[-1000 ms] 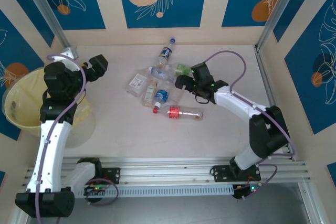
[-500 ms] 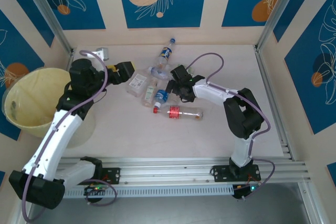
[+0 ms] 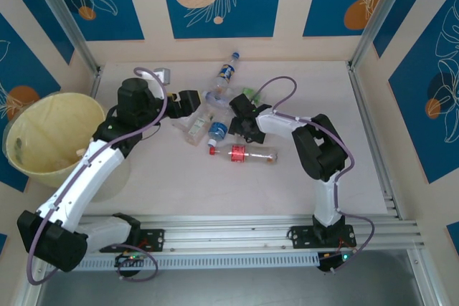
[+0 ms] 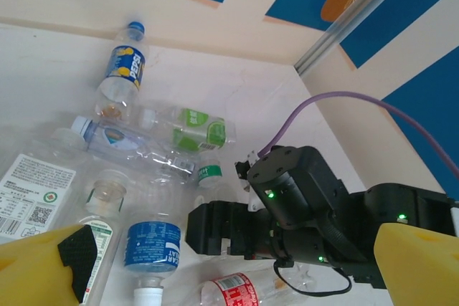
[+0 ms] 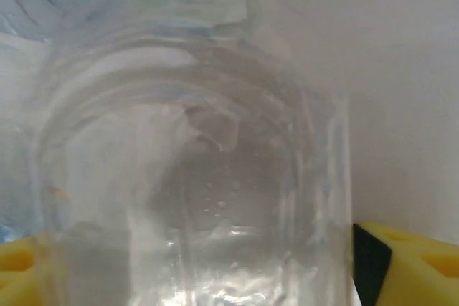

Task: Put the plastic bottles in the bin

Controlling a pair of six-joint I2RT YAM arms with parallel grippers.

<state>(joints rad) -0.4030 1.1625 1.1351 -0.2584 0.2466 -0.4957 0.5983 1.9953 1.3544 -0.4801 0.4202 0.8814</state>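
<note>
Plastic bottles (image 3: 219,131): clear, crumpled, heaped; blue, green, red labels.

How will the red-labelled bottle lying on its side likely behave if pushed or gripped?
The red-labelled bottle looks clear and empty, so probably light and easily shoved. Lying on its round side on the table, it may roll. Its thin plastic would likely dent under a grip.

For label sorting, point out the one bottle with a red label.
The red-labelled bottle lies on its side at the pile's near edge; the other bottles carry blue, green or white labels.
</note>
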